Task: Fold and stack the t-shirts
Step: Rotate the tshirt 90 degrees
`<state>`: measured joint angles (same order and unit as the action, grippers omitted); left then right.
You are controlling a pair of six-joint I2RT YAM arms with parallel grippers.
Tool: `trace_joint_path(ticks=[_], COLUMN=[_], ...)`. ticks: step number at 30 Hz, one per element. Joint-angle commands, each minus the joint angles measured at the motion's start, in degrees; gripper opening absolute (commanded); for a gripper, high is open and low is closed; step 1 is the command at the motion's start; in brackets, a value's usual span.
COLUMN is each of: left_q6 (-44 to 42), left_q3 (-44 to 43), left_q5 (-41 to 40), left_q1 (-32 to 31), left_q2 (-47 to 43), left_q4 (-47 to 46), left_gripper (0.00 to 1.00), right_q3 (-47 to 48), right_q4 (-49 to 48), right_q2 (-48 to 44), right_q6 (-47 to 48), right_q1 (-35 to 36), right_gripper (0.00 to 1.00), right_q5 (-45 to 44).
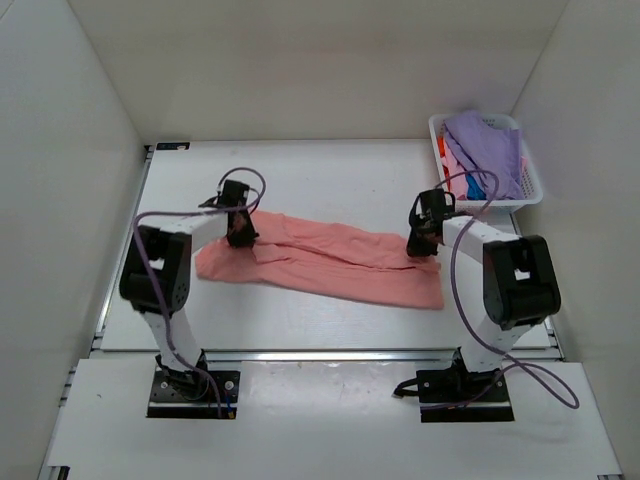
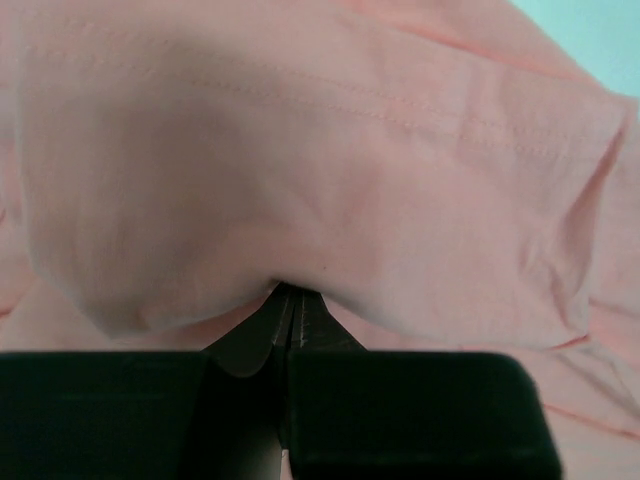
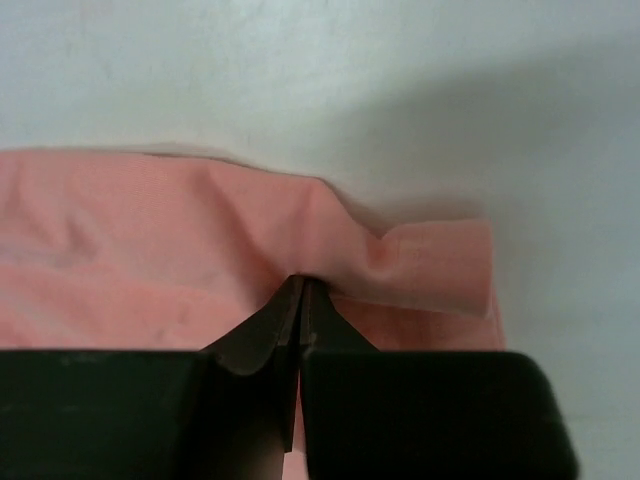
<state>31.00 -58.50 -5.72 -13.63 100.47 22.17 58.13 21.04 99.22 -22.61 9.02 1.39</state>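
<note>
A: Top view. The salmon-pink t-shirt is lying stretched across the table, part folded. The left gripper is sitting in from its far edge and the right gripper near that edge, one at each end. Lavender t-shirts are waiting in the basket.
B: Left wrist. The fingers are pressing together on a raised bulge of the pink cloth.
A: Right wrist. The jaws are likewise pinching a puckered hem near the corner.
B: Handling, my judgement: it is light and limp and is likely going to sag and slip. I am advising grips on the hems at both ends, kept taut.
</note>
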Motion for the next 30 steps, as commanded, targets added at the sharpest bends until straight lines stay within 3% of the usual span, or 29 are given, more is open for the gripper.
trace_joint_path(ticks=[1, 3, 6, 10, 15, 17, 22, 27, 30], left_q6=[-2.17, -4.54, -6.39, -9.47, -9.74, -8.69, -7.72, -7.8, -7.45], left_q3=[-14.38, -27.74, -40.26, -62.76, -93.23, -94.43, -80.73, -91.86, -88.82], left_q5=[2.02, 3.16, 4.74, 5.54, 8.78, 11.24, 13.71, 15.64, 14.07], left_q1=[-0.43, -2.01, -4.38, -7.55, -8.61, -8.25, -7.91, -7.55, -6.85], left_q2=[8.94, 17.79, 27.99, 39.7, 55.25, 56.24, 49.92, 56.06, 55.02], left_q4=[3.64, 7.85, 15.16, 25.7, 35.65, 33.22, 21.43, 22.12, 18.98], left_gripper=[0.03, 0.02, 0.0, 0.0, 0.0, 0.0, 0.03, 0.06, 0.05], right_q3=[-8.7, -15.38, -23.3, -26.92, -30.53, -31.23, -31.24, -28.86, -32.1], right_q4=[3.23, 1.29, -3.62, -7.76, -16.53, -19.53, -30.42, -32.81, -31.15], right_q2=[-4.98, -9.37, -15.09, -17.39, -17.4, -16.34, -11.52, -8.51, -14.29], right_q6=[-9.88, -14.19, -22.64, -31.25, -34.16, -35.04, -36.71, -39.6, -44.43], right_q1=[3.98, 9.32, 16.61, 27.35, 34.05, 36.59, 39.06, 40.38, 42.39], right_gripper=[0.0, 0.0, 0.0, 0.0, 0.0, 0.0, 0.0, 0.01, 0.0], right_q5=[-1.21, -1.39, 0.81, 2.3, 3.62, 4.32, 6.16, 4.69, -0.14])
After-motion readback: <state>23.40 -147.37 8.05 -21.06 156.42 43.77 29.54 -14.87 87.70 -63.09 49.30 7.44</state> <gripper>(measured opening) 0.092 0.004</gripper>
